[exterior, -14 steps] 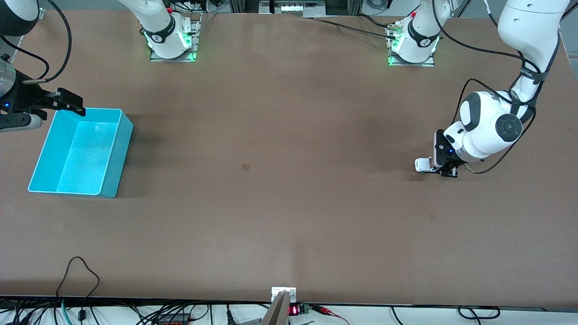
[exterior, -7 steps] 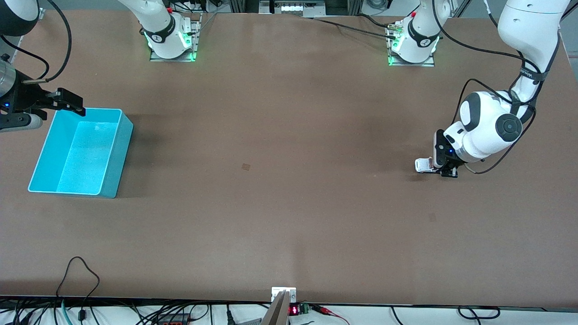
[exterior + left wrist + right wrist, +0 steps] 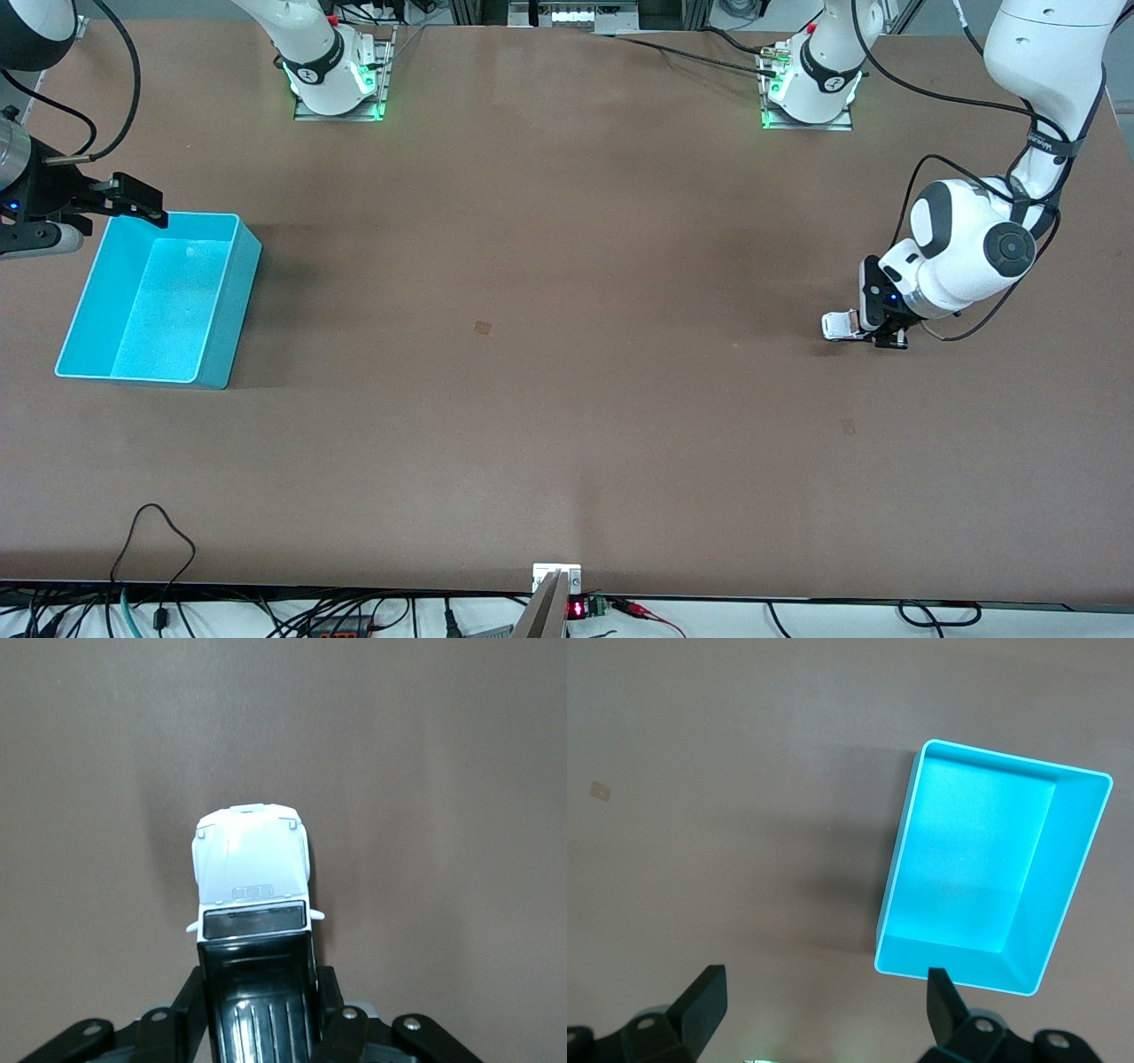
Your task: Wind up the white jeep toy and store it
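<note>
The white jeep toy [image 3: 837,324] stands on the brown table toward the left arm's end, its black roof and rear between the fingers of my left gripper [image 3: 877,330]. In the left wrist view the jeep [image 3: 252,870] points away from the gripper [image 3: 261,1014], whose black fingers [image 3: 193,1001] press on both sides of the black rear. The cyan bin [image 3: 221,292] stands empty at the right arm's end; it also shows in the right wrist view [image 3: 1072,868]. My right gripper [image 3: 133,199] hangs open and empty over the bin's farther edge, fingers [image 3: 704,997] wide apart.
A small dark mark [image 3: 482,327] lies on the table near its middle. The arm bases [image 3: 337,75] stand along the table's farther edge. Cables [image 3: 159,532] hang at the edge nearest the front camera.
My left gripper and the jeep have shifted slightly along the table, away from the bin. The right arm has not moved.
</note>
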You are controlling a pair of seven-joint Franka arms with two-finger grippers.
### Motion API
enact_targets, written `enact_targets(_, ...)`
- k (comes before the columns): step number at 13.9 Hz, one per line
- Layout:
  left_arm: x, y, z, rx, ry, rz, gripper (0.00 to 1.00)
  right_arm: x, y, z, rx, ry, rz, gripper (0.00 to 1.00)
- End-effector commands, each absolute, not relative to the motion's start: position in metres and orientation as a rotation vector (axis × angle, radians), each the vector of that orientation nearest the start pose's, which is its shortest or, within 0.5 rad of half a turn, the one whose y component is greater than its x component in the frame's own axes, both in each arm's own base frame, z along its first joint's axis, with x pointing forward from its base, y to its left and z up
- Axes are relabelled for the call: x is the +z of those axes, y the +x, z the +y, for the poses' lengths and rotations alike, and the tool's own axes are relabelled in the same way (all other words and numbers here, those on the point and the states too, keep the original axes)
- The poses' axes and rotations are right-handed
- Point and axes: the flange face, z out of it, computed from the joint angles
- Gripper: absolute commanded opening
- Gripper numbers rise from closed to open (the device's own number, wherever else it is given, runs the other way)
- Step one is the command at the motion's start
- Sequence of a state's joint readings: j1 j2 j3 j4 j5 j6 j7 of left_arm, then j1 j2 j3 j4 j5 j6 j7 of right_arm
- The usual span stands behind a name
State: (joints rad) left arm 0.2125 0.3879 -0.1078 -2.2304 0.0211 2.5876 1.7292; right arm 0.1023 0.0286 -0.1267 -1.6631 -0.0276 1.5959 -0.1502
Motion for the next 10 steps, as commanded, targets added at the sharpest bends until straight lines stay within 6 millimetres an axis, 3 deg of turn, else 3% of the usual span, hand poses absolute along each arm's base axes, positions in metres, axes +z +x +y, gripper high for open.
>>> enact_targets(1,0.179,0.54,0.065,0.0,-2.195,2.319,0.34,0.572,0.558,-0.014,0.16,-3.136,-0.181,1.0)
enact_targets(10,0.157,0.54,0.103,0.01,-2.223,2.325,0.35,0.572,0.558,-0.014,0.16,-3.136,-0.181,1.0)
